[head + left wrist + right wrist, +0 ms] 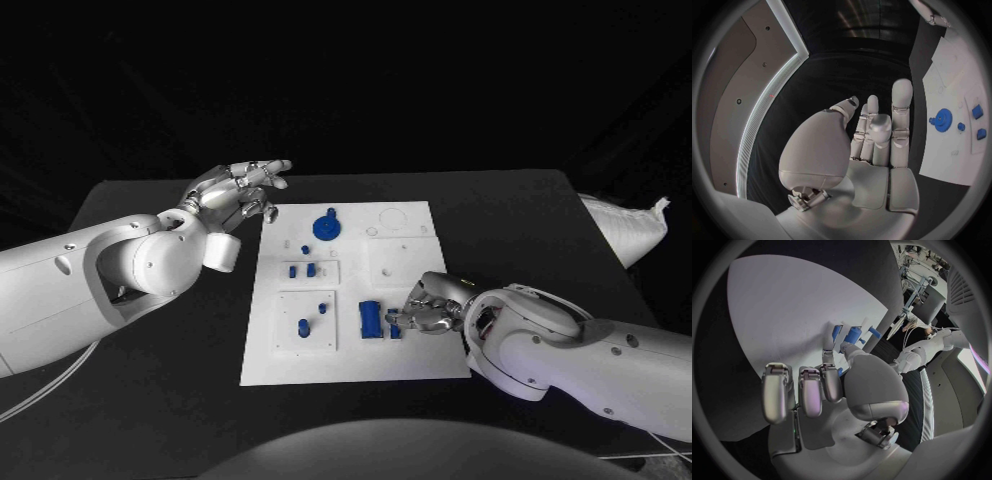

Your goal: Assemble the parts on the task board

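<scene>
The white task board lies mid-table. A blue gear sits near its far edge, and the left wrist view shows the gear too. Small blue parts stand in a square recess, and others lie nearer left. A blue cylinder lies beside a small blue piece. My right hand hovers over the board with its fingertips toward that piece; the thumb and a finger flank the blue pieces, but a grip is not plain. My left hand hovers off the board's far left corner, fingers apart, holding nothing.
A white bag lies at the table's right edge. The black table has bare room left of the board and in front of it. My left forearm hangs over the table's left side.
</scene>
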Motion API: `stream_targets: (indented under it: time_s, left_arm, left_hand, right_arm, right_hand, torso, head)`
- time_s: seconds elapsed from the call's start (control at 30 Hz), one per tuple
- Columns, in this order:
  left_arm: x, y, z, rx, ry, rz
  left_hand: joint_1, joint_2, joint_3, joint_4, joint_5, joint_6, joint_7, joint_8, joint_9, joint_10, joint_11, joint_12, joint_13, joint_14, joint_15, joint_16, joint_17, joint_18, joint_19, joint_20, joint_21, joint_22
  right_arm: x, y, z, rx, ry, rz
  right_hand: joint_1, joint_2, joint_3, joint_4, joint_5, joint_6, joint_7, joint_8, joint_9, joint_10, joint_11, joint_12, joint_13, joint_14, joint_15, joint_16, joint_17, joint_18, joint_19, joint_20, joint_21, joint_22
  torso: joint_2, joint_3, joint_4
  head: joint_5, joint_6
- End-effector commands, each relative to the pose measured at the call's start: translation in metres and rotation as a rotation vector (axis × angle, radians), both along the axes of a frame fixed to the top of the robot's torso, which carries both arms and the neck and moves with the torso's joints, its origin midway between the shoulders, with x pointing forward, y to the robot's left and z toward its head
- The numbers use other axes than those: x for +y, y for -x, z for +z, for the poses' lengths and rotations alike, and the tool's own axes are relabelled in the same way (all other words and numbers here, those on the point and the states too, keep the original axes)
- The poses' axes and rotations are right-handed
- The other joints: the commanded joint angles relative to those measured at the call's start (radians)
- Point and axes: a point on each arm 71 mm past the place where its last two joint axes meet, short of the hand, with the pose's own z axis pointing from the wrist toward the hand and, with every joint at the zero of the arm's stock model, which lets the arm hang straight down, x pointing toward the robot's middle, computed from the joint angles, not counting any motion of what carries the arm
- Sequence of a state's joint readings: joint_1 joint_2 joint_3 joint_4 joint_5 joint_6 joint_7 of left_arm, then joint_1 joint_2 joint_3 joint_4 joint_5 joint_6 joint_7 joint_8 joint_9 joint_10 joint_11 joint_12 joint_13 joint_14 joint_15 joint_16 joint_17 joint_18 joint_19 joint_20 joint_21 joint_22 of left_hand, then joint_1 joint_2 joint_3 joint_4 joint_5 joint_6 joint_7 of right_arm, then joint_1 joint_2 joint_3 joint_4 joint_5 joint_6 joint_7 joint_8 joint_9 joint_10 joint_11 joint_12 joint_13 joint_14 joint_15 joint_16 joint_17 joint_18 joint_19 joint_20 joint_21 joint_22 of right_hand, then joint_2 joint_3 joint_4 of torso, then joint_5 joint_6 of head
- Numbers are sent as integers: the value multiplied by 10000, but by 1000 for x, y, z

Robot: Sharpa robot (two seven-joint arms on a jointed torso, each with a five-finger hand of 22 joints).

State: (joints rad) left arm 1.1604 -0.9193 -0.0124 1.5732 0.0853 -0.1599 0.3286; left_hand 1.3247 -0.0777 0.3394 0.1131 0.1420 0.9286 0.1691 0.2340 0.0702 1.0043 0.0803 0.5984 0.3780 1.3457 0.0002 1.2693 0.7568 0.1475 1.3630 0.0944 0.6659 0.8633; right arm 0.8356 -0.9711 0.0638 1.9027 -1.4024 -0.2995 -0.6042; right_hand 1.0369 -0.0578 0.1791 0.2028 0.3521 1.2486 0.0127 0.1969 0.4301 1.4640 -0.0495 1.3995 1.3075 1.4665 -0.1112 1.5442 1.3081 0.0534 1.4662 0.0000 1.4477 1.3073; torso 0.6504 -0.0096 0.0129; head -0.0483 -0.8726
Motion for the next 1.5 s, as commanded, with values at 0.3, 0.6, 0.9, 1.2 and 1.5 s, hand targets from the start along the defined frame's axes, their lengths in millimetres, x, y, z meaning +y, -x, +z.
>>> stream_targets:
  time_s: [0.3, 0.6, 0.9, 1.2, 1.5]
  left_arm:
    - [-2, 0, 1, -101, 90, -129]
    - [0, 0, 1, -95, 71, -94]
    - [0, -3, 0, -136, 64, -22]
    - [-3, -14, -15, -94, -36, 319]
    - [-2, -36, -34, -45, -165, 1192]
  left_hand:
    - [-78, 9, 14, 64, 35, -85, -2, 59, 7, -78, 22, 68, -16, -78, -17, -46, -18, 158, -29, 9, -86, -22]
    - [-78, 9, 14, 64, 35, -85, -2, 59, 7, -78, 22, 68, -16, -78, -17, -46, -18, 158, -29, 9, -86, -22]
    - [-103, -4, 4, 83, 33, -102, 0, 77, 4, -107, 28, 70, -33, -111, -12, -78, -104, 169, -50, 12, -167, -83]
    - [-195, -112, 3, 194, 22, -177, 98, 267, -31, -813, 313, -1053, -1014, -2847, 348, -2693, -3649, 319, -1975, 333, -2506, -1597]
    - [-45, -192, -119, 65, -225, -70, 112, -340, -60, -601, 787, -2957, -2600, -4781, 1341, -7936, -6017, 207, -5378, 1406, -5848, -4182]
  right_arm:
    - [2, 1, 0, -79, 36, 211]
    - [-2, 4, 1, -48, 1, 653]
    - [-17, -3, 9, -639, -2558, -266]
    - [-55, -61, 23, -697, -7544, -2087]
    - [-66, -128, 18, -1023, -10573, -3292]
  right_hand:
    - [-312, -94, -849, 394, -726, -161, 12, 201, 249, 621, -76, -68, 1665, 955, -59, 18, 2187, -110, 414, -93, 18, 750]
    - [605, -142, -1247, -57, -1511, -330, 38, 289, 435, 599, -50, -137, 1661, 938, -44, -28, 2112, -89, 370, -89, -57, 661]
    - [1028, 83, -1649, -52, -1080, -1603, 565, -498, 141, 69, 376, -1637, 933, 735, 294, -593, 1219, 124, -56, 156, -832, -402]
    - [2649, 584, -1581, -898, -1436, -2567, 1107, -1288, -591, -2983, 862, -8637, -3068, -909, 714, -5098, -3985, 1227, -2596, 594, -5945, -6369]
    - [3350, 663, -1574, -1907, -1885, -3523, 1470, -1328, -2076, -4832, 1749, -13213, -9365, -4683, 2367, -13401, -10348, 1311, -5233, 2262, -12091, -10614]
  torso:
    - [-1, -3, 0]
    - [0, 10, -12]
    - [-118, -19, -71]
    - [-561, -107, -122]
    - [-1079, -154, -330]
  head:
    - [10, 0]
    - [15, 0]
    - [-22, 174]
    - [-61, 528]
    - [119, 1447]
